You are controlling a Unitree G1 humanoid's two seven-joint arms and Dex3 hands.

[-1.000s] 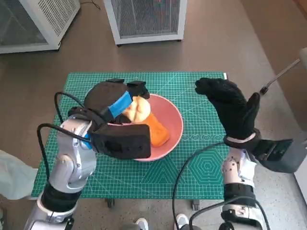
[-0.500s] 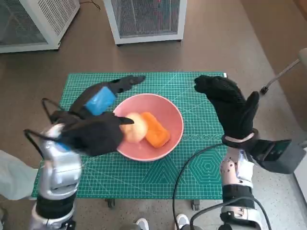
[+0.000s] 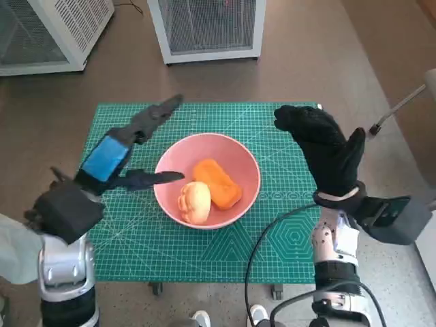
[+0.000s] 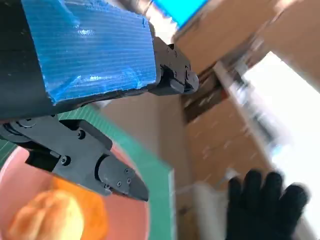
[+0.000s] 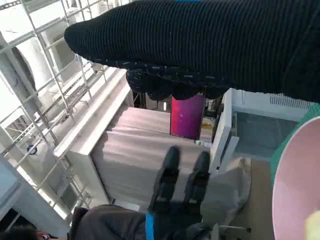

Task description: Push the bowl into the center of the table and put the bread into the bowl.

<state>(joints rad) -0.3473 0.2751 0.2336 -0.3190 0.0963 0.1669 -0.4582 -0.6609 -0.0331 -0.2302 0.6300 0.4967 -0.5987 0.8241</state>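
Blue tape covers the back of the left hand (image 3: 112, 151), which hangs above the left part of the green cutting mat (image 3: 286, 231) with its black fingers (image 3: 155, 116) spread apart and nothing held; one finger points toward the bowl's near-left rim, another toward the mat's far edge. The left wrist view shows the same: taped back, fingers apart, empty, with the bowl and its contents below them. White grid lines and a row of small white print run across the mat, but the print is too small to read.

At the middle of the mat sits the pink bowl (image 3: 242, 160). Inside it lies the pale bread roll (image 3: 194, 201), against the near-left wall, touching an orange block-shaped item (image 3: 218, 182) that lies beside it toward the centre of the bowl.

To the right of the bowl, the right hand (image 3: 323, 151) in its black knitted glove is raised over the right part of the mat, fingers loosely apart and slightly curled, holding nothing and touching nothing. A black cable (image 3: 272, 238) loops across the mat's near-right corner.

On the floor beyond the table stand two white units with mesh fronts (image 3: 208, 27). No brand or label is legible on them.
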